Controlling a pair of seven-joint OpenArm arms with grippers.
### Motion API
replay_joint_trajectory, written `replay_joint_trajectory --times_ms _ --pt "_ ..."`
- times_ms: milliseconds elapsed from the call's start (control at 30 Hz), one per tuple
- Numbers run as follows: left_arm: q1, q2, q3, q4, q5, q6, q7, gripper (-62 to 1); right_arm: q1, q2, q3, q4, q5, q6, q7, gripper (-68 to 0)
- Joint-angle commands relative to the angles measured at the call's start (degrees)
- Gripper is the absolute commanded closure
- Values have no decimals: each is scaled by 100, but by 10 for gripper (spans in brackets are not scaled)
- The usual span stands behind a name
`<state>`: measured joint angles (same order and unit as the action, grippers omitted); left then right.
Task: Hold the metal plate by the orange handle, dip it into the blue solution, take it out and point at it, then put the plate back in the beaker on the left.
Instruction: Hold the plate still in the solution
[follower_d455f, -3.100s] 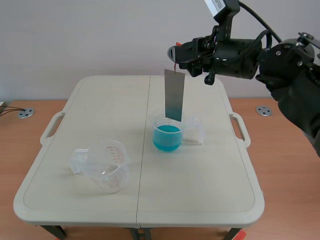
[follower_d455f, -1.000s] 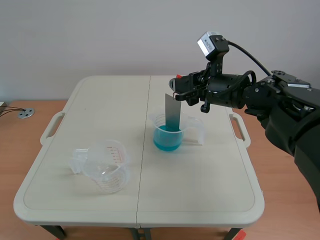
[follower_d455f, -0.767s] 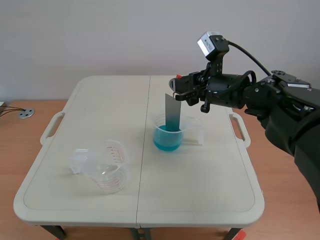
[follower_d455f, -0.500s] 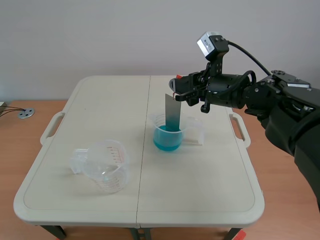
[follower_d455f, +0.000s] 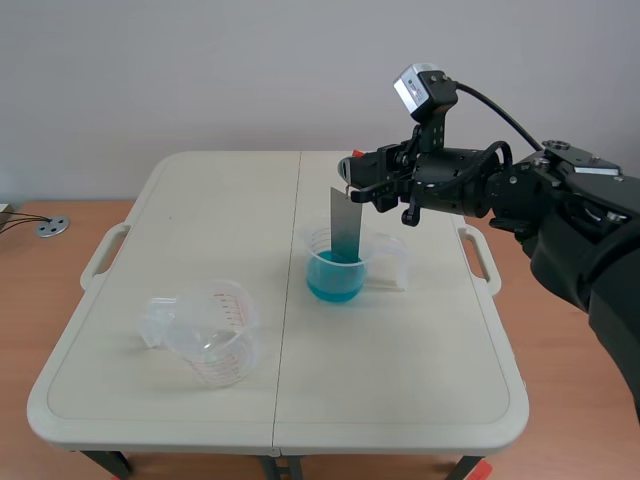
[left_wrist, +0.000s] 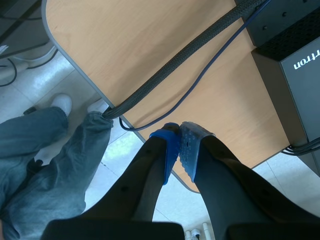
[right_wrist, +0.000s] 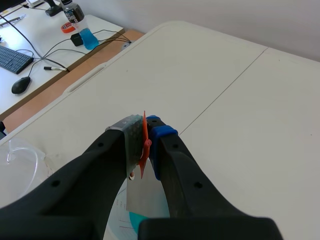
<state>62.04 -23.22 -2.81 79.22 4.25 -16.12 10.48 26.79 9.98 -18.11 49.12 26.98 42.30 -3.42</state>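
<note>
My right gripper (follower_d455f: 350, 180) is shut on the orange handle (right_wrist: 145, 142) of the metal plate (follower_d455f: 346, 222). The plate hangs upright, its lower end inside the beaker of blue solution (follower_d455f: 333, 267) near the table's middle. In the right wrist view the plate (right_wrist: 140, 196) drops from between my fingers toward the blue liquid (right_wrist: 136, 220). An empty clear beaker (follower_d455f: 212, 331) with red markings stands at the front left of the table. My left gripper (left_wrist: 179, 145) is shut on nothing, off the table, over a wooden desk edge.
The cream folding table (follower_d455f: 200, 210) has handles at both sides. In the left wrist view, cables (left_wrist: 170, 70) run over a wooden desk, a black box (left_wrist: 295, 55) sits beside it, and a person's legs (left_wrist: 45, 165) stand below.
Since about three seconds ago my right gripper has lowered the plate into the blue beaker. Over the last second nothing has visibly moved.
</note>
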Motion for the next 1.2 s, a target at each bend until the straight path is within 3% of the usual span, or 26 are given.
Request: replay_joint_trajectory --times_ms 0,467,1167 --pt "61 -52 -52 28 -13 -7 4 -27 52 15 4 15 -90 42 -42 -13" --pt "61 -81 -52 28 -13 -4 4 -27 70 33 7 76 170 42 -20 -13" --pt "-4 -81 -52 24 -11 -4 48 -28 68 562 15 1231 2127 42 -1429 -13"
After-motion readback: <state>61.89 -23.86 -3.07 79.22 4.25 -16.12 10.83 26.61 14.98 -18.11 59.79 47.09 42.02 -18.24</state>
